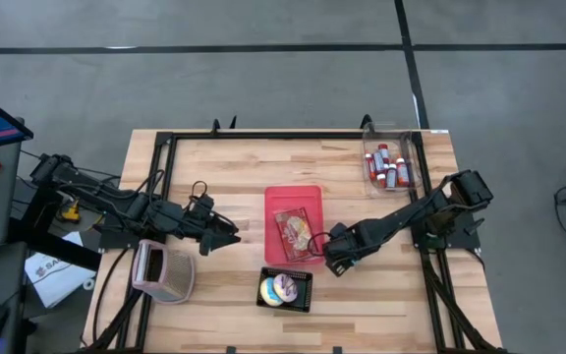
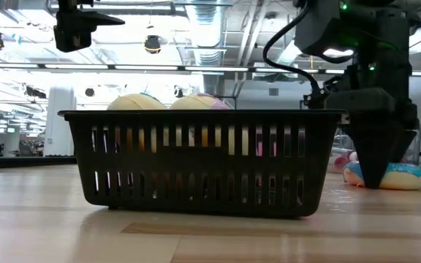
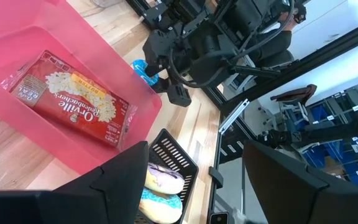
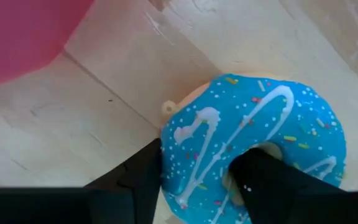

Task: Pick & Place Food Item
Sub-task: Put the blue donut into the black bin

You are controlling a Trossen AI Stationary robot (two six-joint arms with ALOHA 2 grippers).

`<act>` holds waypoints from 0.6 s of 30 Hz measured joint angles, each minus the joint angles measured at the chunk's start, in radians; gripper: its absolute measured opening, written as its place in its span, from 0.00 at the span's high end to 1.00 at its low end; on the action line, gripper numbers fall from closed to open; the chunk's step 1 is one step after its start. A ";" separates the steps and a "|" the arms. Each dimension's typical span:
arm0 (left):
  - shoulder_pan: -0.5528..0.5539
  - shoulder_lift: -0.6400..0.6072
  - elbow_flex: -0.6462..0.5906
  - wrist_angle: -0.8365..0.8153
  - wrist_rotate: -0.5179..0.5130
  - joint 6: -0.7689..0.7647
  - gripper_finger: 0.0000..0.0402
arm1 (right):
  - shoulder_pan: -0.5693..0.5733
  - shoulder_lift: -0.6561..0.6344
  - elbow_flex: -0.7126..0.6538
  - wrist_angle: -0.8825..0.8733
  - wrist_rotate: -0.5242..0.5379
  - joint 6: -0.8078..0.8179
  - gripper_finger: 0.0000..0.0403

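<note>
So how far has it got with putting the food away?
Looks done: a popcorn packet lies in the pink bin, and two donuts sit in the black basket. In hand: the right gripper has its fingers around one side of a blue donut on the table. Left: lifting and placing it. The left gripper waits, open.

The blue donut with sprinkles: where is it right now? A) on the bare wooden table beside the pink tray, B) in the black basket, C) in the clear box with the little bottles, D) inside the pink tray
A: the blue donut lies on the wooden table just outside the pink tray, with the right gripper straddling its side.
</note>
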 joint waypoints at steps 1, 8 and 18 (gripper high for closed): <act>0.000 0.000 0.000 0.000 0.000 0.000 0.35 | 0.000 0.000 0.000 0.002 -0.001 0.000 0.56; 0.000 0.000 0.000 0.000 0.001 0.004 0.35 | 0.001 -0.065 -0.001 0.038 -0.019 0.008 0.66; -0.003 0.000 0.000 0.001 0.001 0.004 0.35 | 0.075 -0.203 0.060 0.177 0.009 0.133 0.68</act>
